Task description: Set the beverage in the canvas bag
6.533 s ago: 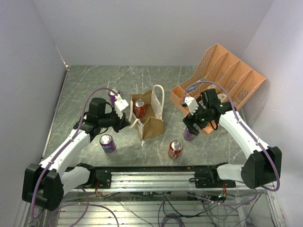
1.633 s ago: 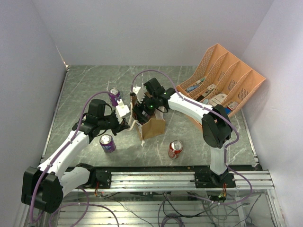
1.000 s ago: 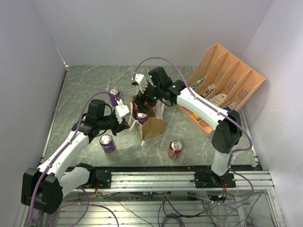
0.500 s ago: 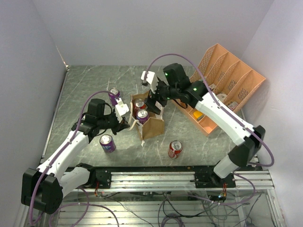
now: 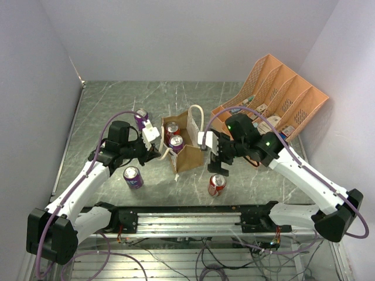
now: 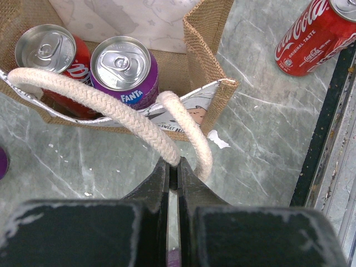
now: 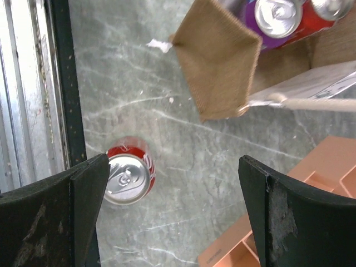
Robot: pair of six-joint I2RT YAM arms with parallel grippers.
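Grey marble desk. Bag: purple can inside, rope handle pinched in my left tool. My right tool: wide open, empty, above the loose red can. Risk: an off-centre descent lets a finger knock it over.

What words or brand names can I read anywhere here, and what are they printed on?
"Fanta": purple can in the canvas bag.
"Coca-Cola" and "ORIGINAL TASTE": red can outside the bag.
"SWEET H", cut off: the bag's white lining.
Unreadable: the white script on the red can in the bag is mostly hidden; labels in the orange organizer are too small.
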